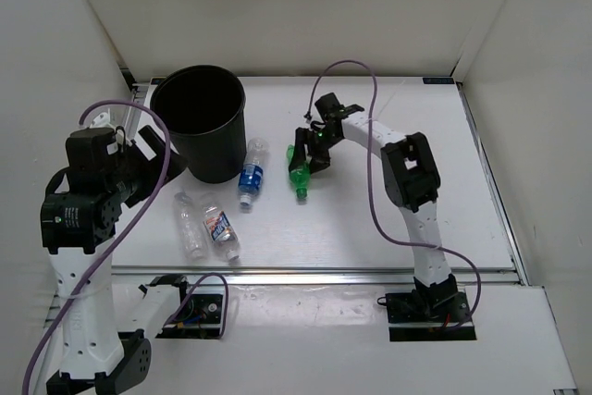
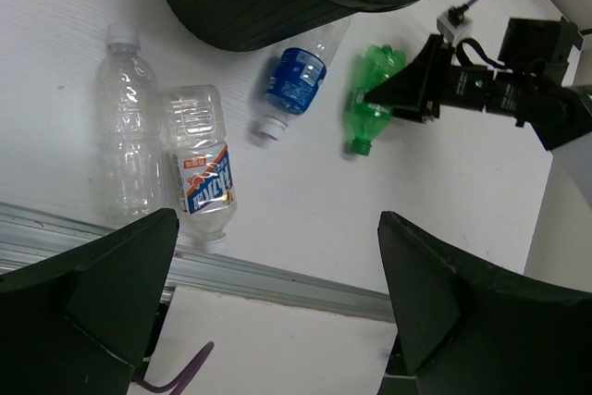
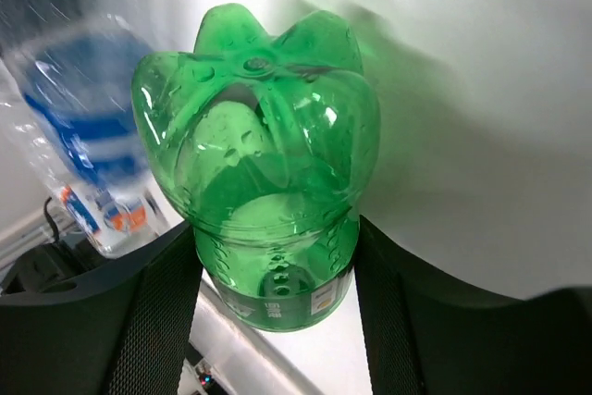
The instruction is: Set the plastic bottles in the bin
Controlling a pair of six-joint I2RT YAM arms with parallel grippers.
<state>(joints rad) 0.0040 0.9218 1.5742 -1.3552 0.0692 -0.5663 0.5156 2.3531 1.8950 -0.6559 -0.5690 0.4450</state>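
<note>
Green bottle [image 1: 298,176] lies on its side on the worktop [image 1: 370,219], right of the black bin [image 1: 208,150]; right pincer [image 3: 277,284] pinches its middle; I'd lift level, swing left over the rim, then release; blue-label bottle [image 1: 250,178], plain clear bottle [image 1: 191,224], red-white-blue-label bottle [image 1: 220,228] wait nearby, 3 to go; left pincer [image 2: 277,228] hangs spread, idle.

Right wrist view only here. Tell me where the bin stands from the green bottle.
Observer: The bin stands left of the green bottle, slightly farther from the arm bases.
Operator: Count the other bottles outside it.
Observer: Three lie on the table: the blue-label bottle, the plain clear bottle, the white-label bottle.
Operator: Report the left claw.
Observer: The left claw is open, holding nothing.
</note>
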